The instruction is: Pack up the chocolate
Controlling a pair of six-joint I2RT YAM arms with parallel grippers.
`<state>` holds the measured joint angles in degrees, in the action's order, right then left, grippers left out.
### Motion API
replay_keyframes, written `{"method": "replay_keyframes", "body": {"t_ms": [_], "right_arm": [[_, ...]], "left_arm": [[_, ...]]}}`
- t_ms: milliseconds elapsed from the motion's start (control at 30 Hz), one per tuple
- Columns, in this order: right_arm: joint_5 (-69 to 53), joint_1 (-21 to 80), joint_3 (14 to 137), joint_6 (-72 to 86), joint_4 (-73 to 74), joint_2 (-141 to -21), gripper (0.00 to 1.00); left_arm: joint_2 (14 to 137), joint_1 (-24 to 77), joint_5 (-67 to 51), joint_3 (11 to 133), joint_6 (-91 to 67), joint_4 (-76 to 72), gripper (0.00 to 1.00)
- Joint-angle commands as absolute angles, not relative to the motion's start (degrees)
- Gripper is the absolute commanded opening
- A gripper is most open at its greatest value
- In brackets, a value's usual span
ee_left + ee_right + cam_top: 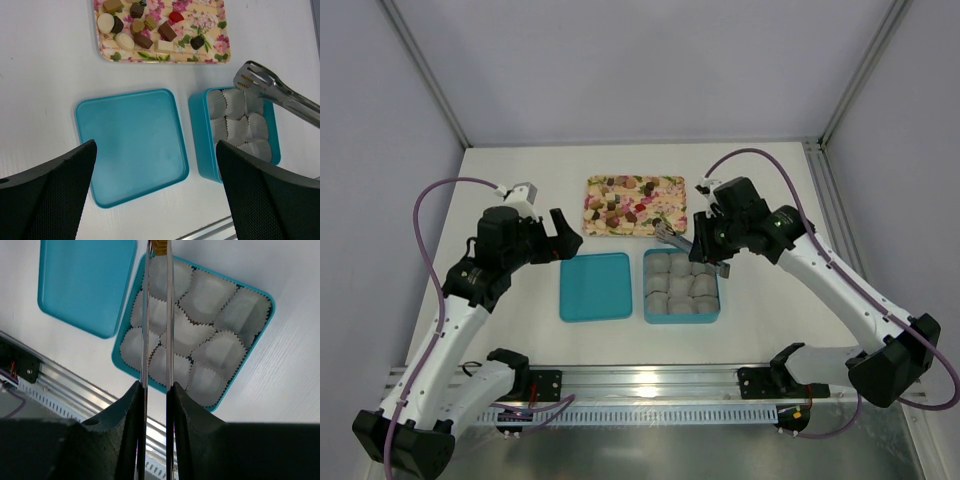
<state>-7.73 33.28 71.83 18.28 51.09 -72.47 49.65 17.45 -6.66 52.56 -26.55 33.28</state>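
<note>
Several chocolate pieces (625, 205), dark brown, light brown, cream and one red, lie on the flowered tray (672, 186), also in the left wrist view (142, 25). My right gripper (708, 246) (156, 387) is shut on metal tongs (145, 315) (280, 95). The tong tips hover over the far edge of the teal box (647, 292) (267, 300) of white crinkled cups (207, 290). A small light-brown bit (160, 246) shows between the tips. My left gripper (560, 235) (156, 145) is open and empty above the teal lid (130, 140).
The teal lid (595, 287) lies flat left of the box, the flowered tray behind both. A metal rail (650, 380) runs along the near table edge. Grey walls and frame posts close in the sides and back.
</note>
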Motion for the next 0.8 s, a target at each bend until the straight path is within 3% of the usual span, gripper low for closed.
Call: {"method": "replay_keyframes", "body": {"t_ms": [0,767], "right_arm": [[-11.5,35.2,69.7,19.5,51.9,-69.3,0.18],[-6.8,38.0,62.1,21.1,44.5,-72.4,0.18]], "left_arm": [[49.8,17.3,-6.7,52.7,-26.4,31.9,1.00],[49.9,17.2,-6.4,52.6,-26.2,32.0,1.00]]}}
